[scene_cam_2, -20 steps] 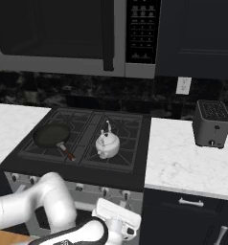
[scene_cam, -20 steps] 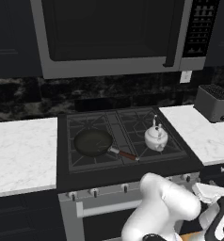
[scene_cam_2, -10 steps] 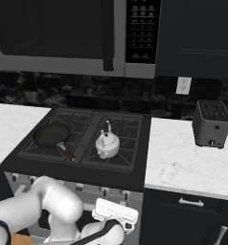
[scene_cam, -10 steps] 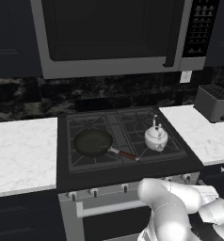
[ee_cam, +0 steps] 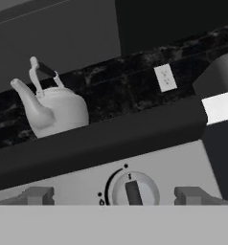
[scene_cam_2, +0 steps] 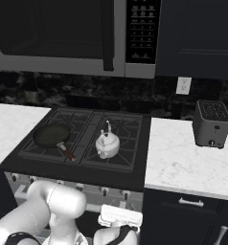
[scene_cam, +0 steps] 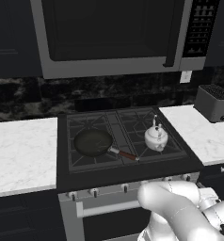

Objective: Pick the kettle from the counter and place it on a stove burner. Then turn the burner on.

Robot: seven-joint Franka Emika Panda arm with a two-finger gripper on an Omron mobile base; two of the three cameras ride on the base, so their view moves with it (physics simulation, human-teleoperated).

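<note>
The kettle [scene_cam: 156, 137] sits upright on the stove burner [scene_cam: 154, 134] at the front right of the black cooktop, just to the right of the frying pan [scene_cam: 93, 142]. So the kettle is not on the bench [scene_cam: 205, 134]. It is already in its place on the grate. The part of the job that looks left is turning the burner on.

The kettle is small, round and shiny. It looks hard and smooth, so its round belly would be slippery to pinch. It is likely light if it is empty. The best place to take hold is the thin dark handle [ee_cam: 43, 72] that arches over the lid, because it is thin enough to fit between the two fingers. The spout [ee_cam: 24, 94] is short and not a good place to hold.

The claw [ee_cam: 116, 201] is low down in front of the stove, below the edge of the cooktop. Its two dark finger tips [ee_cam: 35, 195] stand far apart, as wide as they go, and hold nothing. A round knob [ee_cam: 133, 189] with a dark bar sits right between them, very near. In the hand view the kettle is above the knob and off to the left, well apart from the claw and not touching it. My guess is that the claw must pinch this knob and twist it.
</note>
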